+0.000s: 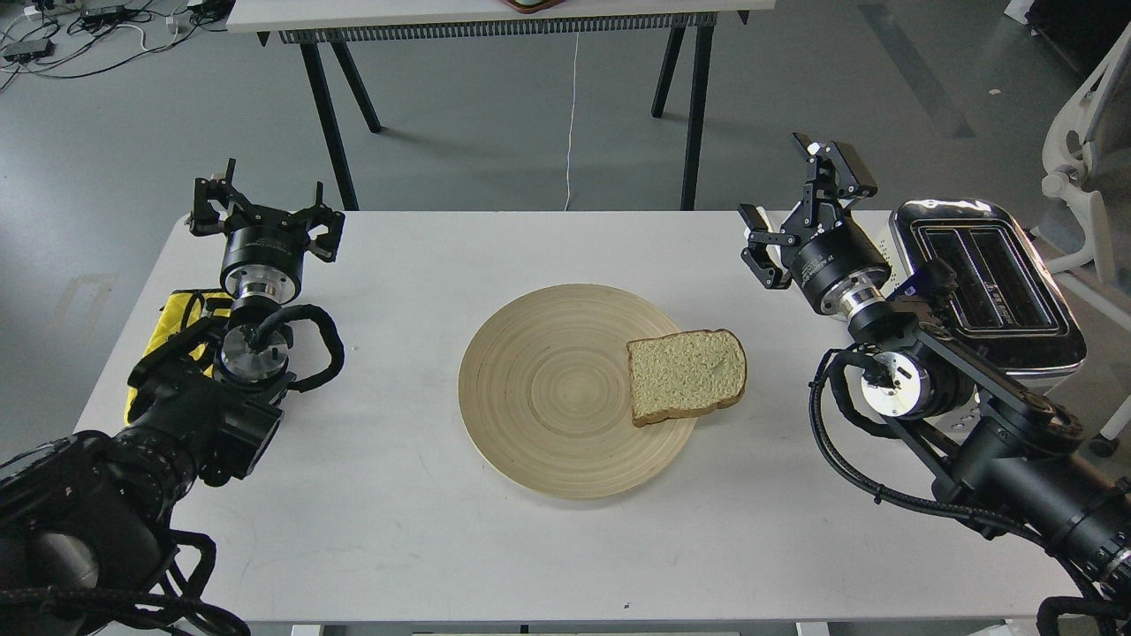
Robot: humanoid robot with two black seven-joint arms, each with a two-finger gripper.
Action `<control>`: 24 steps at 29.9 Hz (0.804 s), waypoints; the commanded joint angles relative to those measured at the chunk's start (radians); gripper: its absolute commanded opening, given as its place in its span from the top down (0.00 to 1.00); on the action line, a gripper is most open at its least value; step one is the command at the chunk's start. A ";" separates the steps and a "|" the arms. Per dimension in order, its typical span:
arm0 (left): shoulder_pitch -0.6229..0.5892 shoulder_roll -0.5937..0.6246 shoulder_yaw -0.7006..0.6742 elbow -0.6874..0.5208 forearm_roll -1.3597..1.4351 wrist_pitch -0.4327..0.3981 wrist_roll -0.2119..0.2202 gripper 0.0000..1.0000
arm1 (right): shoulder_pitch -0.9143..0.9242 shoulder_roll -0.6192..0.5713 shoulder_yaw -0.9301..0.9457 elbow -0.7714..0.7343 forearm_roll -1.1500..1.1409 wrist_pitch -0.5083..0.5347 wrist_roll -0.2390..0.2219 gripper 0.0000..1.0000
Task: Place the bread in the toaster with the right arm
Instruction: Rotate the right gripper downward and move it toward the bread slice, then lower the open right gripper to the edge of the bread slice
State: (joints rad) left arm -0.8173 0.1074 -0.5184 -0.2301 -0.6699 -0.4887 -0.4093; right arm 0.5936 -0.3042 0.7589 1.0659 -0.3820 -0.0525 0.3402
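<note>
One slice of pale tan bread point(687, 375) with a brown crust lies flat on the right edge of a round wooden plate point(548, 389), overhanging its rim. The cream-white toaster point(990, 281) with a chrome top and two black empty slots stands at the table's right edge. My right gripper point(795, 208) is open and empty, raised above the table between the bread and the toaster, up and to the right of the slice. My left gripper point(263, 208) is open and empty at the table's far left.
A yellow cloth point(181, 318) lies under my left arm at the left table edge. The white table point(565, 548) carries the plate in its middle. A second table point(495, 18) stands behind, and a white chair point(1091, 141) at the far right.
</note>
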 commanded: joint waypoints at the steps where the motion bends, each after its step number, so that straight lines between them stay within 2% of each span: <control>1: 0.000 0.000 0.000 0.000 0.001 0.000 0.000 0.00 | 0.000 -0.026 -0.070 0.092 -0.185 -0.221 -0.001 0.00; 4: 0.000 0.000 0.000 0.000 0.001 0.000 0.000 0.00 | 0.000 -0.026 -0.165 0.097 -0.348 -0.436 -0.006 0.00; 9: 0.000 0.000 0.000 0.000 0.000 0.000 0.000 0.00 | -0.005 -0.044 -0.312 0.085 -0.429 -0.436 -0.050 0.00; 13: 0.000 0.000 0.000 0.000 0.000 0.000 0.000 0.00 | -0.018 -0.090 -0.395 0.060 -0.428 -0.436 -0.052 0.00; 24: 0.000 0.000 0.000 0.000 0.001 0.000 0.000 0.00 | -0.112 -0.085 -0.421 0.028 -0.423 -0.436 -0.056 0.00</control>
State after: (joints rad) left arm -0.8177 0.1074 -0.5186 -0.2301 -0.6689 -0.4887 -0.4098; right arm 0.4936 -0.3962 0.3485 1.1106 -0.8054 -0.4889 0.2853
